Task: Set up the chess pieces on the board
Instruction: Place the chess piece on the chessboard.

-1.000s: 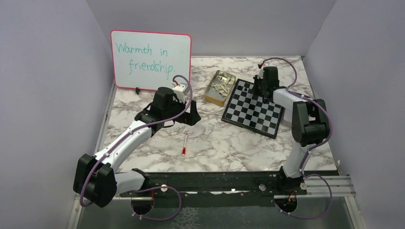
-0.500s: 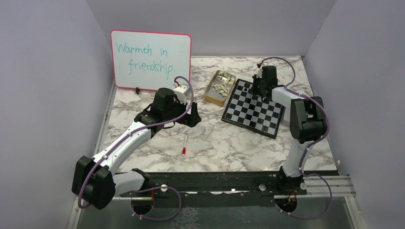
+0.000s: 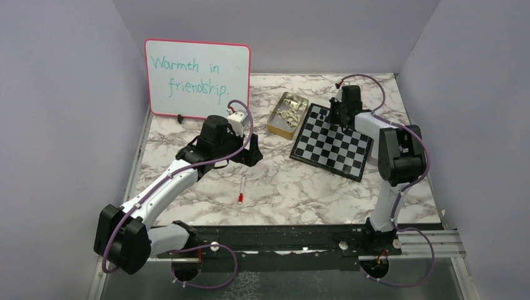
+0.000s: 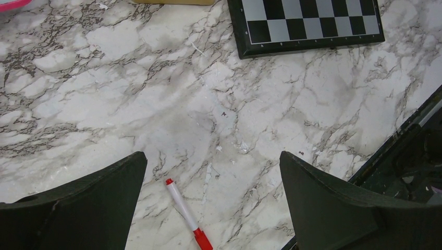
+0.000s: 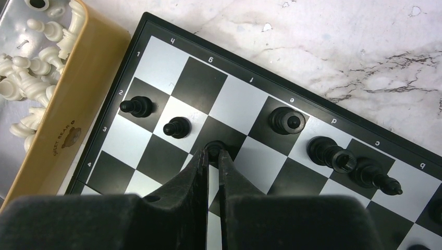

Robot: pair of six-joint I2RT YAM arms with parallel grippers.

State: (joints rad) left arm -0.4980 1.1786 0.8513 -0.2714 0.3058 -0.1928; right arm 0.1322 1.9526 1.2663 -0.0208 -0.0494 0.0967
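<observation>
Left wrist view: left gripper (image 4: 211,161) hung spread wide above table (image 4: 104,78).
Tin (image 5: 68,104): cream chess pieces (image 5: 31,83) lay heaped, left of board (image 5: 156,62).
Right gripper (image 5: 213,156): nearly together around black pawn (image 5: 215,147) near board's far edge; grip unclear.
Risk: a skewed lift could topple it into neighbouring pawn (image 5: 177,127).

Board (image 3: 330,145): one. Black chessmen (image 5: 177,127) standing on the board, right wrist view: six in full or near-full view, three short and three taller. Further dark shapes at the right edge of that view are cut off and cannot be counted. Cream chessmen (image 5: 32,86): one heap, too tangled for a count, all in one tin (image 5: 68,104). Whiteboard (image 3: 197,78): one. Pen (image 3: 242,189): one. Arms: two, namely left arm (image 3: 164,181) and right arm (image 3: 395,156).
</observation>
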